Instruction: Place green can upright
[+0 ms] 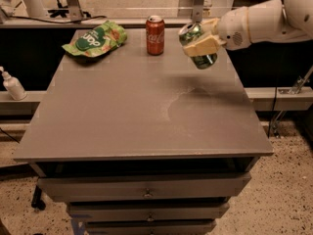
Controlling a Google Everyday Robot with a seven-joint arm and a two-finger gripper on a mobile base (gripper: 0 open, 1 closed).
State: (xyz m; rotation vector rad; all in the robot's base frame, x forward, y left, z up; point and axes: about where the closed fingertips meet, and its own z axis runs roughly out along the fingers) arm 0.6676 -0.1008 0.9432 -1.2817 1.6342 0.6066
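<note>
My gripper (pixel 199 44) is shut on the green can (pixel 198 46) and holds it in the air above the far right part of the grey table (pixel 142 116). The can has a mottled green body and silver ends and hangs slightly tilted, its top leaning to the left. The cream fingers (pixel 200 46) cross its middle. The white arm reaches in from the upper right. The can's shadow lies on the table below and to the right of it.
A red cola can (pixel 155 35) stands upright at the far edge, just left of the gripper. A flat green snack bag (pixel 95 38) lies at the far left. A white bottle (pixel 12 85) stands on a ledge left of the table. Drawers sit below the front edge.
</note>
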